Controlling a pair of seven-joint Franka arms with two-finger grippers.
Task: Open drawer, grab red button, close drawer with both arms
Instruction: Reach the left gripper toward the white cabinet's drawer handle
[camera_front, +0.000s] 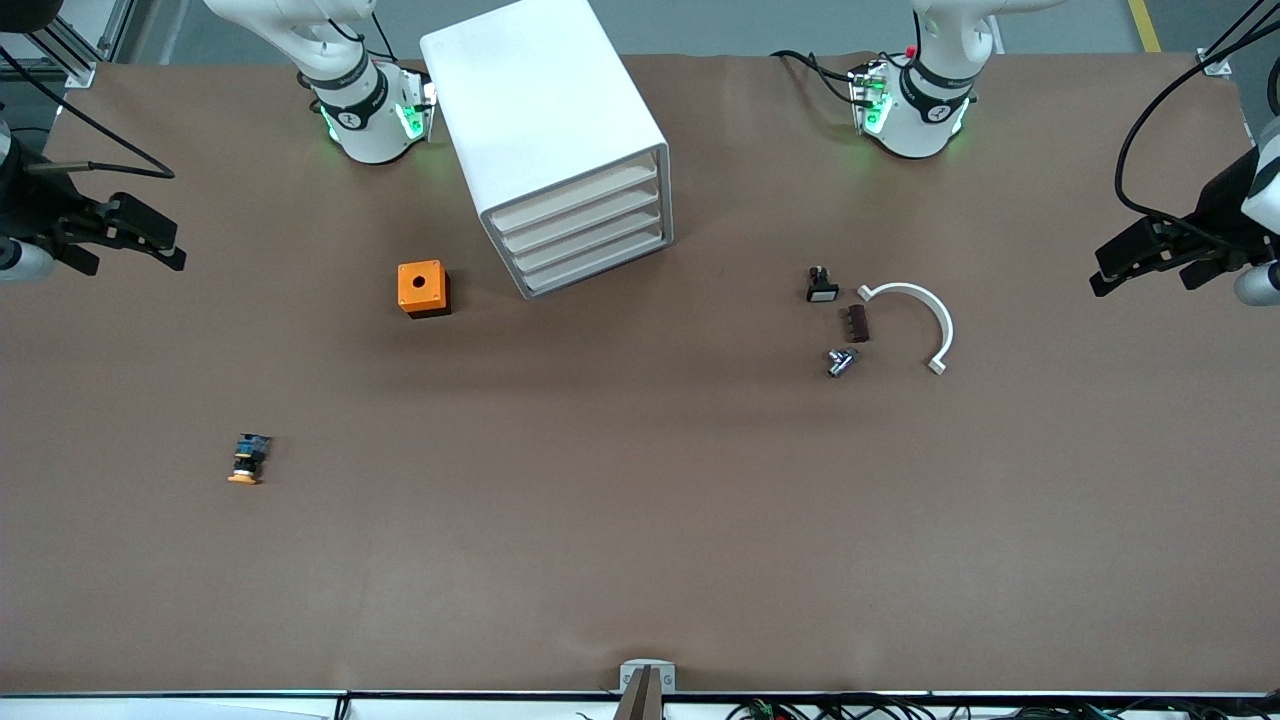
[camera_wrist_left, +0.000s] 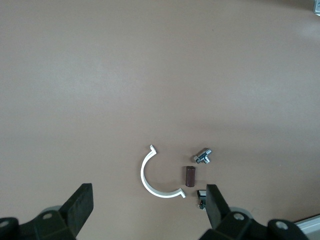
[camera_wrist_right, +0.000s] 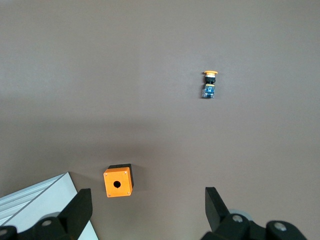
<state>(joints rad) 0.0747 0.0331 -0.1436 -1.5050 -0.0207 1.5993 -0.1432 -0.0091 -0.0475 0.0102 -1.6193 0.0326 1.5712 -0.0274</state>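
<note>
We see the white cabinet (camera_front: 555, 130) standing on the brown desk (camera_front: 640, 520) between the 2 arm bases, its 4 drawers all pushed in; the top drawer (camera_front: 578, 197) sits flush with the 3 below it. The red-capped button is not visible in any view. The left gripper (camera_front: 1150, 262) hangs high over the left arm's end of the desk, jaws spread wide and holding nothing; its wrist view shows both fingers (camera_wrist_left: 80, 205) well apart and a few small parts on the desk. The right gripper (camera_front: 130, 238) hangs over the right arm's end, jaws likewise spread and empty. An orange box (camera_front: 423, 288) with a round hole in its top sits just beside the cabinet, toward the right arm's end. An orange-capped pushbutton (camera_front: 247, 459) lies on its side nearer the front camera than that box. Toward the left arm's end we find a cluster: a black white-faced button (camera_front: 821, 285), a small dark brown block (camera_front: 856, 323), a silver metal fitting (camera_front: 841, 361) and a white curved clamp (camera_front: 915, 320) beside them.
</note>
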